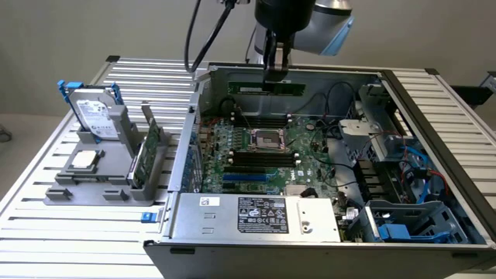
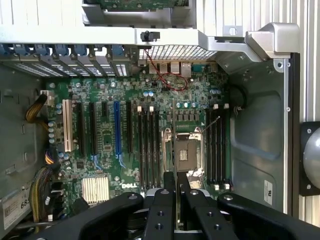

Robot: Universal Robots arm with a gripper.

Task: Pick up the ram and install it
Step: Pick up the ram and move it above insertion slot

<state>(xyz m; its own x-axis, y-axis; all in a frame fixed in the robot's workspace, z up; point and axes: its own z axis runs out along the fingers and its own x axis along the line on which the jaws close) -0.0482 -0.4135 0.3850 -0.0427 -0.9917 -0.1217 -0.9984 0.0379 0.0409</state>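
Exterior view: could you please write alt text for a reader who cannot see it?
The gripper holds the ram level over the motherboard of an open computer case. At the exterior view's left, a grey stand carries a hard drive.

The hand point(image 1: 275, 81) pinches the ram point(image 1: 252, 88) directly above the motherboard point(image 1: 310, 157) inside the case point(image 1: 310, 258). Well off to the exterior view's left of the hand, a rack point(image 1: 101, 195) stands on the bench point(image 1: 69, 238).

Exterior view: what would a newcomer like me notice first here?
The black tool hangs over the open computer case, pinching a green ram stick above the motherboard. On the exterior view's left, a hard drive with blue rails stands in a grey rack.
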